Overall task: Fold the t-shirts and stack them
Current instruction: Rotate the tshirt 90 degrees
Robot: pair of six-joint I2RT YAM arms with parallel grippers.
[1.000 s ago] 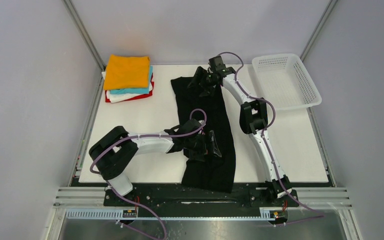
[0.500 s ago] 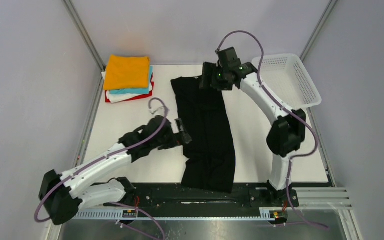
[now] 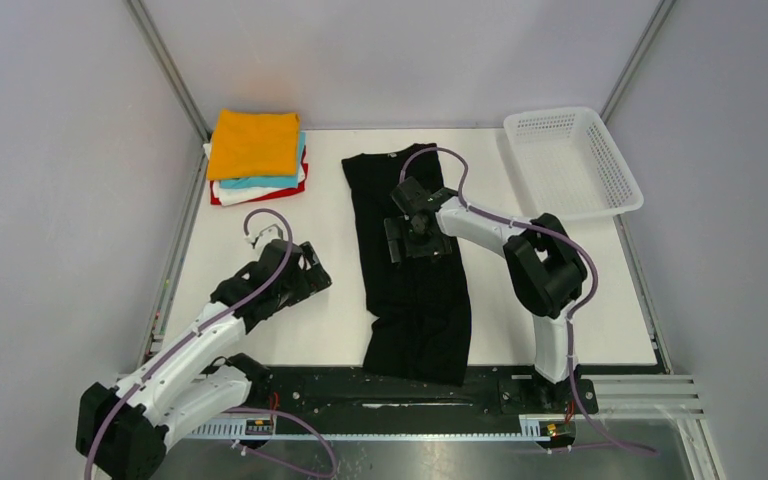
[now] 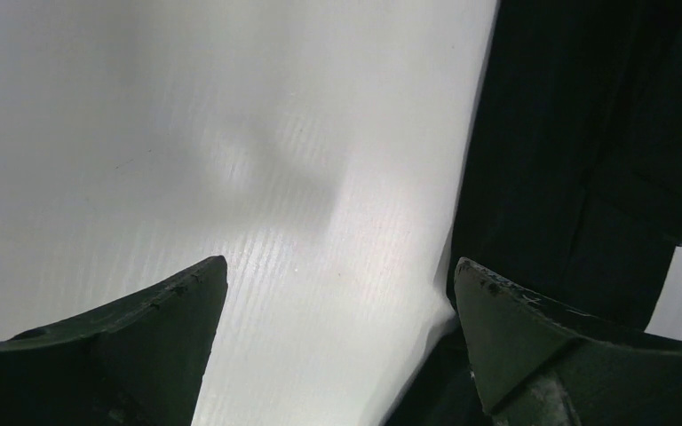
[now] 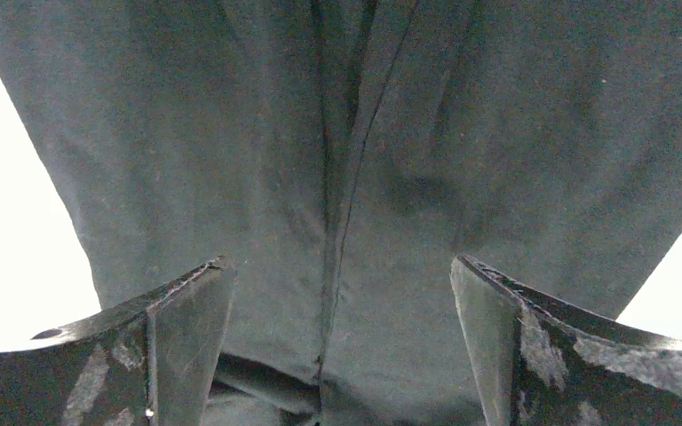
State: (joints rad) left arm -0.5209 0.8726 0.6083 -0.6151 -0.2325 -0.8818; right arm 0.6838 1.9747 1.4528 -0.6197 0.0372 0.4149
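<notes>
A large black t-shirt [image 3: 415,300], folded lengthwise into a long strip, lies down the middle of the white table [image 3: 290,340]. My right gripper [image 3: 397,240] hovers over the strip's middle, open and empty; in the right wrist view its jaws [image 5: 342,284] straddle a seam of the black cloth [image 5: 364,133]. My left gripper [image 3: 315,275] is over bare table just left of the shirt, open and empty [image 4: 337,293], with the shirt's edge [image 4: 586,133] by its right finger. At the back left is a folded stack: orange shirt [image 3: 252,143] on top, then turquoise [image 3: 260,183], white [image 3: 255,193] and red [image 3: 222,199].
A white plastic mesh basket [image 3: 572,160] stands at the back right corner, partly over the table's edge. Grey walls and metal frame posts enclose the table on three sides.
My left gripper drew back leftward off the shirt onto bare table. My right gripper moved from the collar end at the back down to the shirt's middle. The shirt lies flat.
</notes>
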